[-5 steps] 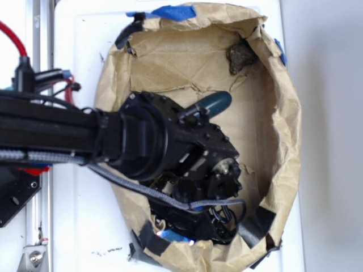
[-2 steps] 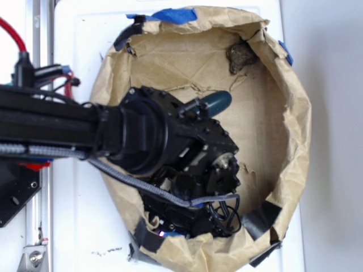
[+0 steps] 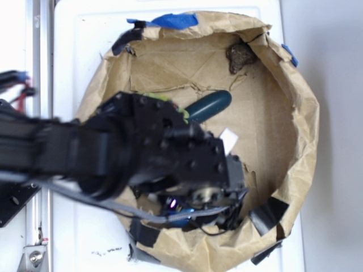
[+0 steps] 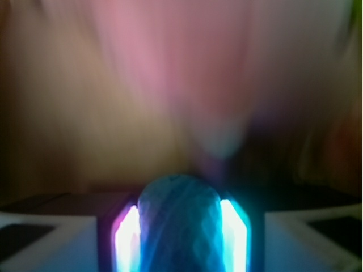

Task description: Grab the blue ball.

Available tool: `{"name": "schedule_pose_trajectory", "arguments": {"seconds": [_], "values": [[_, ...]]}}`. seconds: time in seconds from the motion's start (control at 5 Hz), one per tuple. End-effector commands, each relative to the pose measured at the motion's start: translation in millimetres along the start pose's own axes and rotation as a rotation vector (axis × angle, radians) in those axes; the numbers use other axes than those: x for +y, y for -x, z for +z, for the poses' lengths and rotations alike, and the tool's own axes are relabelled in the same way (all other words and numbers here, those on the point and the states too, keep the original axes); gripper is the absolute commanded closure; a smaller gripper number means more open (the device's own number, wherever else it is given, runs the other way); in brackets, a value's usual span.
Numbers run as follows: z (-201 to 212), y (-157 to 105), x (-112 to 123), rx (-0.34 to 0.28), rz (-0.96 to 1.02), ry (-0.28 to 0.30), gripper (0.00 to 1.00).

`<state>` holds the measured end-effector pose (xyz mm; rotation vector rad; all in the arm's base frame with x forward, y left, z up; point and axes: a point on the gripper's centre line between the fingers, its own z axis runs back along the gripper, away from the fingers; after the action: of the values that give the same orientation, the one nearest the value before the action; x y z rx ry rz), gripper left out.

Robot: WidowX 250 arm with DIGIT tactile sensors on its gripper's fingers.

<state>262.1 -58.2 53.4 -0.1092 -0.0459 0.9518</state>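
Black robot gripper [image 3: 190,212] hangs low over the near rim of a crumpled brown-paper nest [image 3: 295,130], its bulky wrist and arm blurred in the overhead view and hiding most of what sits beneath. From the wrist camera, the small round teal-blue ball with a matte, faintly dimpled surface [image 4: 178,224] fills the slot between the two glowing fingers [image 4: 126,238], which stand flush against its flanks on either side; the pincer appears pressed onto the ball, pinching it at its middle. Seen from above, only a sliver of blue shows under the gripper body at the lower edge of the paper, beside a strip of black tape [image 3: 266,214].

What matters for the coming move is that the ball lies dead centre between the fingers, neither to one side nor ahead of them, so any lift should go straight up, away from the paper floor, without a sideways pull that might roll it free. A round ball held at two points can slip, this onlooker judges. A long dark-green cucumber-shaped toy [image 3: 210,105] lies well apart, pointing toward the far rim. Behind the ball, the wrist view shows a soft pink blur, too smeared to identify.
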Motion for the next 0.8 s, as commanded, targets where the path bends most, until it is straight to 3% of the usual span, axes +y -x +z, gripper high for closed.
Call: {"name": "schedule_pose_trajectory", "arguments": {"seconds": [0.0,0.2,0.6], "values": [[59,-54,7,-0.198,0.073,0.054,1.0],[72,-49,19,-0.081,0.006,0.103,1.0],[110,-36,34,-0.161,-0.093,0.075,1.0]]}}
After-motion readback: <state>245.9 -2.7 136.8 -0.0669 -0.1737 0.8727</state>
